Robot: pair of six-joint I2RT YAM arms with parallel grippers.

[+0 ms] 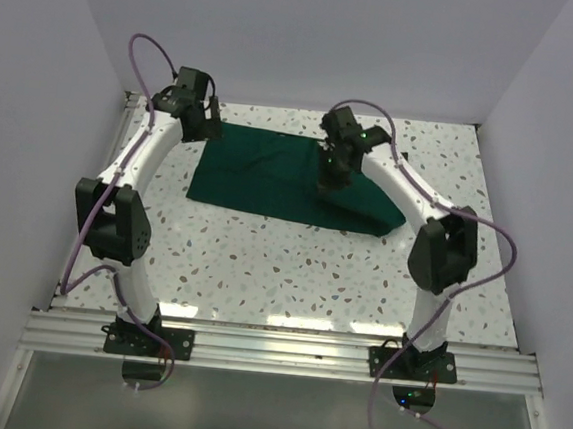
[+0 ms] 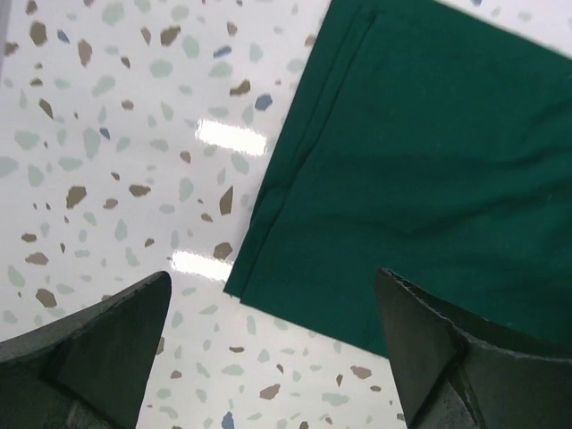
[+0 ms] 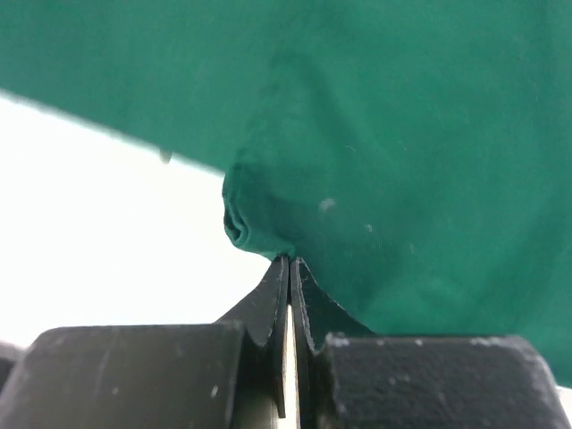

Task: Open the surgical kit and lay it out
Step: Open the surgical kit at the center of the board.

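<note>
Bright, even light — table [image 2: 107, 232] glare patches

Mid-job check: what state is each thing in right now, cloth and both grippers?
green cloth: folded, lying on the table, one fold bunched up; no contents showing.
left gripper: open, over the cloth's corner edge, holding nothing.
right gripper: shut, pinching the bunched fold of the cloth.
</note>
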